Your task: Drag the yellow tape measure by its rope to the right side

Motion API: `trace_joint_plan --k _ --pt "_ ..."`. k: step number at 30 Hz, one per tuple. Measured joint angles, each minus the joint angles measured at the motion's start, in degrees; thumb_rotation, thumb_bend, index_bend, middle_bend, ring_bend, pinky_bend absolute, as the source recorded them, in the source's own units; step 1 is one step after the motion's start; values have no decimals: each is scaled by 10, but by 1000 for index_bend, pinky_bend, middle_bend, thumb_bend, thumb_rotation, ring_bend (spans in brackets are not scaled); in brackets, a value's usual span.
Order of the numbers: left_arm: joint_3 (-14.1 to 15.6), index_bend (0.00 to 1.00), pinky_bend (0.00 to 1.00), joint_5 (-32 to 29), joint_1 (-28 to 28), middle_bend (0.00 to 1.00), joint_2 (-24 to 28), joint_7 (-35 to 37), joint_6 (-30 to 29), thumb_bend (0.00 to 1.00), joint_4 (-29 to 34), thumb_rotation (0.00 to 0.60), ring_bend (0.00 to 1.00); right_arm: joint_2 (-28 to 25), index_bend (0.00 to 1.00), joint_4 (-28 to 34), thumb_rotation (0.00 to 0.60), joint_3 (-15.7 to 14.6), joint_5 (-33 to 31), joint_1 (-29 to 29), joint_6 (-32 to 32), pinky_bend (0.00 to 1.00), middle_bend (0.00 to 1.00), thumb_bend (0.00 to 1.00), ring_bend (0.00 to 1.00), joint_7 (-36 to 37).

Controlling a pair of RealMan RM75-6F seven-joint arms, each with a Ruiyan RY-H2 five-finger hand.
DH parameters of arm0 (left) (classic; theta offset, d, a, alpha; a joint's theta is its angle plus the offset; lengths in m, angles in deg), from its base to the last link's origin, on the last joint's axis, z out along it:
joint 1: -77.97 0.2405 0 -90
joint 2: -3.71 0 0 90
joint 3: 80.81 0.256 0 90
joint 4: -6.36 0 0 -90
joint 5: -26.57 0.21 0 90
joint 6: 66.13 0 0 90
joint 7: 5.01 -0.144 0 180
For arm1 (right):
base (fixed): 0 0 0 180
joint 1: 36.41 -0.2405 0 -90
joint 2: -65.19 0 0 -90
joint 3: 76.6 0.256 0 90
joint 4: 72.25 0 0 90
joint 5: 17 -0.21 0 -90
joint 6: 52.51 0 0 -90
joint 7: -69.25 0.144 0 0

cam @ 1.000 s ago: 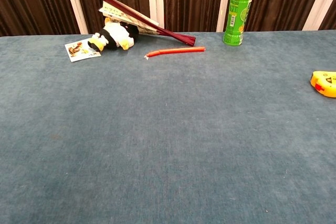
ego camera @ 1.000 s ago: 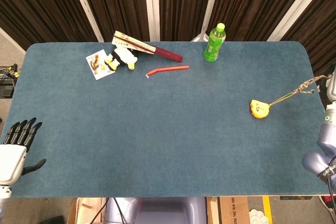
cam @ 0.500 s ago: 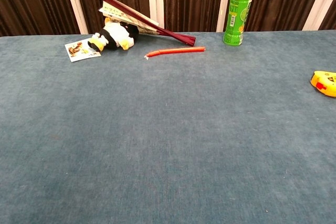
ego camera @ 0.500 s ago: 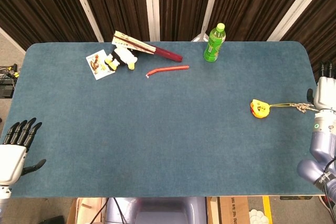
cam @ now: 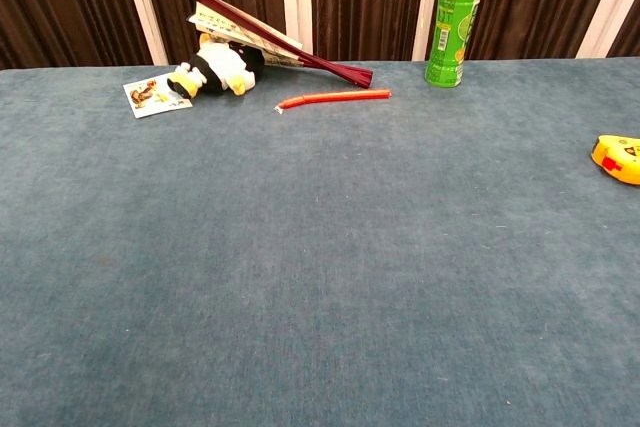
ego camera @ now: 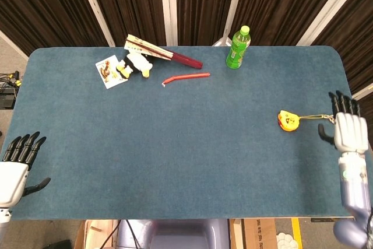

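Where the chest view cuts off the yellow tape measure (cam: 620, 158) at its right margin, the rope (ego camera: 316, 117) shows only from the head view, a thin line running toward the right hand (ego camera: 347, 130); whether the two touch cannot be told. The tape measure lies near the table's (ego camera: 175, 161) right edge. Right hand: fingers spread, empty. Left hand (ego camera: 16, 164): fingers apart, at the front-left corner. Along the far edge stand a green bottle (ego camera: 238, 47), contents unclear, a folded fan (ego camera: 164, 55), a red stick (ego camera: 186, 77), a plush toy (ego camera: 135, 65) and a card (ego camera: 108, 72).
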Motion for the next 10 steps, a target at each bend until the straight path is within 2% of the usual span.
trace_joint_plan --k 5,10 --pt "0 0 0 4 3 0 0 -2 -8 0 -1 600 0 -34 0 58 600 -65 120 61 -64 6 0 427 0 37" --pt "2 0 0 11 8 0 4 1 -21 0 3 600 0 -49 0 78 600 -128 231 112 -132 2 0 425 0 46"
